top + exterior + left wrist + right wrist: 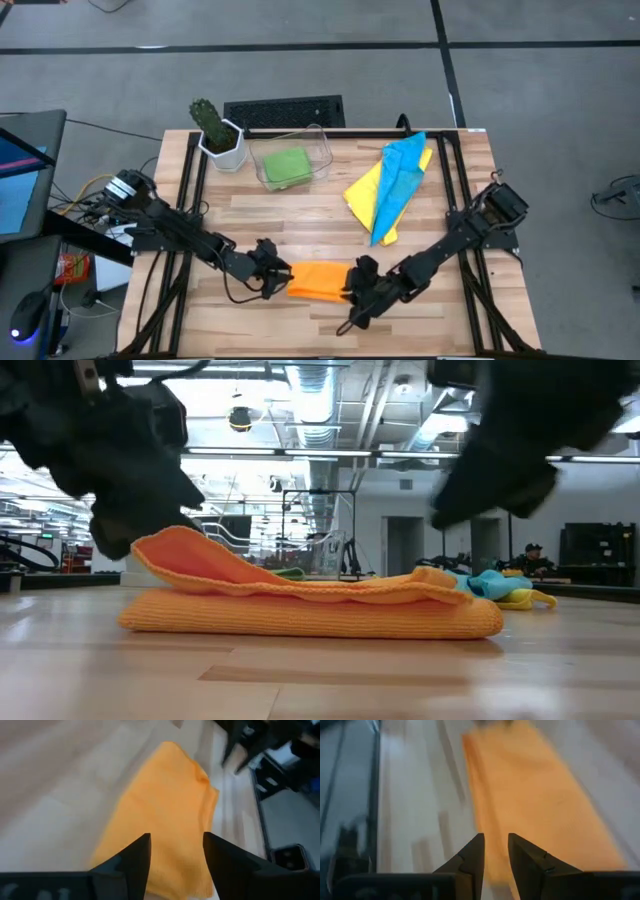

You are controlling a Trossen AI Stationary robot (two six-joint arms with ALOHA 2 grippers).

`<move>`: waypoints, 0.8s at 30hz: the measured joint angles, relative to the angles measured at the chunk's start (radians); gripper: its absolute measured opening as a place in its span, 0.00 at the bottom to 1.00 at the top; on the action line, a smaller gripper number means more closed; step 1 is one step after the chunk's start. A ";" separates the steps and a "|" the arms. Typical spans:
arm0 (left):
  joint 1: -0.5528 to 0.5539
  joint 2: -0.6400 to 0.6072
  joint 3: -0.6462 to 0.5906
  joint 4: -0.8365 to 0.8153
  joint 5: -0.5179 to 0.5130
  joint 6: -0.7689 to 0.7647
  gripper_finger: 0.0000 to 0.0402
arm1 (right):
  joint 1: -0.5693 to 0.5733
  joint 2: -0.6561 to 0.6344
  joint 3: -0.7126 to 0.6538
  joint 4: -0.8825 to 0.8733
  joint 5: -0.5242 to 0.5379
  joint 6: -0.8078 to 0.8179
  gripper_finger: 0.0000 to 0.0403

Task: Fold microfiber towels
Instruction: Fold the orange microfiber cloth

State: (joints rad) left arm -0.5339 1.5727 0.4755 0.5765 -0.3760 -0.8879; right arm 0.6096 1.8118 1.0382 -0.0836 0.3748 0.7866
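I've got the orange towel (318, 280) lying folded near the tabletop's front edge, one end of its upper layer humped up. My left gripper (174, 851) hangs over that end, fingers parted, nothing between them. My right gripper (495, 851) hovers at the opposite end, fingers a narrow gap apart, empty. The blue towel (400, 178) and yellow towel (362, 192) lie heaped toward the back right; the green towel (287, 166) sits in the clear bin (322, 150).

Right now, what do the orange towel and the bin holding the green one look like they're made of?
The orange towel: soft knit-looking microfiber, matte, with a nubby weave and floppy folds. The bin: likely clear plastic, glossy; the green towel shows through its walls.
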 joint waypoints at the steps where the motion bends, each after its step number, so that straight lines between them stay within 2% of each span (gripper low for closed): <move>1: 0.000 0.032 0.000 0.042 0.014 0.000 0.41 | -0.005 0.000 0.000 0.026 0.018 -0.001 0.27; 3: -0.001 0.089 0.001 0.104 0.037 0.000 0.38 | -0.024 0.019 0.002 0.087 0.021 0.000 0.27; 6: -0.001 0.158 0.018 0.132 0.060 -0.023 0.32 | -0.038 0.056 -0.001 0.084 0.016 0.021 0.27; 11: 0.000 0.208 0.044 0.109 0.090 -0.029 0.23 | -0.023 0.093 0.000 0.023 -0.075 0.106 0.27; 16: -0.003 0.205 0.061 0.064 0.092 -0.022 0.17 | 0.020 0.058 0.000 -0.037 -0.015 0.122 0.27; 21: -0.002 0.208 0.075 0.037 0.079 -0.022 0.14 | 0.039 0.023 0.000 -0.170 0.028 0.172 0.27; 24: -0.002 0.208 0.076 0.035 0.074 -0.025 0.14 | 0.045 0.008 -0.001 -0.112 0.111 0.150 0.27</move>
State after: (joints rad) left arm -0.5358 1.7809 0.5510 0.6119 -0.3020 -0.9124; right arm 0.6548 1.8194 1.0370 -0.1959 0.4857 0.9361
